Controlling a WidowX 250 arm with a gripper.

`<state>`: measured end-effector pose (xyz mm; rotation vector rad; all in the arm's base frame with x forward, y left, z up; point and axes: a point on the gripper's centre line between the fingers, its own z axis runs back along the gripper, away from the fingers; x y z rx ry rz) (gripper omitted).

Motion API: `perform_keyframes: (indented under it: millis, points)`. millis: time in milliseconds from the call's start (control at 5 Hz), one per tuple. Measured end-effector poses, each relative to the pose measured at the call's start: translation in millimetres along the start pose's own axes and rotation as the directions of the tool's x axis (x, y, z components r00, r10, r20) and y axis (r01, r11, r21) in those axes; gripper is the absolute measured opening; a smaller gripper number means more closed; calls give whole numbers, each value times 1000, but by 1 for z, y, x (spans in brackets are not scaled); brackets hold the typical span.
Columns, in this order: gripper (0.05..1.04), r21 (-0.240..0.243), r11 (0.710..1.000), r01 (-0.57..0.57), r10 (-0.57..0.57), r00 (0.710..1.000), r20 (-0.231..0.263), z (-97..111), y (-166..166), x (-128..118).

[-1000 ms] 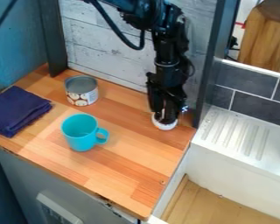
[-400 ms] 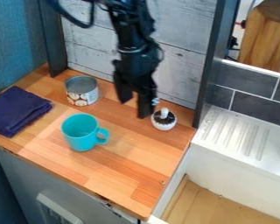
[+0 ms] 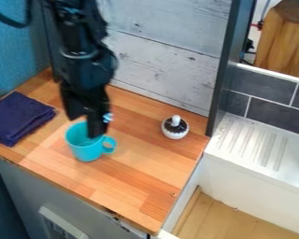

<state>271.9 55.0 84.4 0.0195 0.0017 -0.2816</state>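
1. Black gripper [image 3: 86,122], moderately open and apparently empty, has swung leftward to the turquoise mug [image 3: 86,151], probably to handle it; white knobbed pot [image 3: 175,134] stands right of the mug.
2. Butcher-block countertop [image 3: 130,177] under the mug; folded navy cloth [image 3: 17,117], left.
3. Whitewashed plank wall [image 3: 164,60] behind the mug; ribbed draining board [image 3: 249,144], far right.

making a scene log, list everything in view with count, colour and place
mug: 1, turquoise, left half of the counter
cloth: 1, navy, folded, counter's left end
small pot: 1, white with dark top and white knob, counter's back right
counter: 1, brown wood, centre
draining board: 1, whitish, right
tiles: several, dark grey, above it
wood block: 1, brown, top right
arm: 1, black, upper left
gripper: 1, black, open, at the mug's mouth
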Motion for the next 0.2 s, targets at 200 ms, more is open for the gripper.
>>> perform_keyframes:
  millis: [200]
  points:
    - [1001,-28,1000,-11,11,1000,0,-3,9,-14]
